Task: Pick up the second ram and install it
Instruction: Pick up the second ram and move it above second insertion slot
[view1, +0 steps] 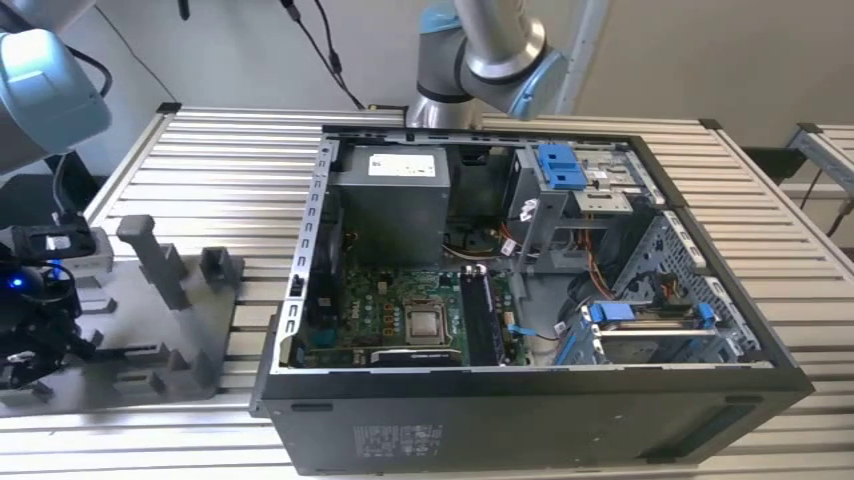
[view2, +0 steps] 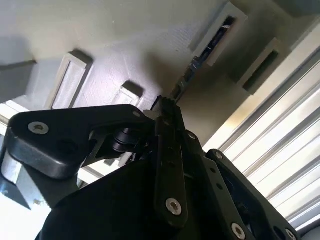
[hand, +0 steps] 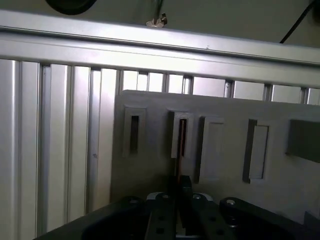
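jaws sit drawn narrow over the grey fixture tray (hand: 145, 175), and the thin edge of the second ram (hand: 181, 137) runs straight in between them. they look clamped on the card, not standing wide of it. the card has not left the tray. it stands on edge in one of the tray's narrow slots, and the neighbouring slots show nothing in them.

in the second wrist view the second ram (view2: 192, 67) reads as a thin dark strip. its long axis follows the slot and leads directly to the tips of the jaws, so card and jaws lie in one line, touching, with the grip at the card's near end. by my judgement the card's far end is still seated in the slot.

in the exterior view the arm's wrist (view1: 34, 300) hangs over the fixture tray (view1: 187, 385) at the exterior view's left. that is about nine o'clock from the open computer case (view1: 534, 410), well apart from it across the slatted counter (view1: 240, 150). the motherboard (view1: 387, 300) lies exposed on the case floor, toward the case's eight o'clock corner, the side nearer the tray.
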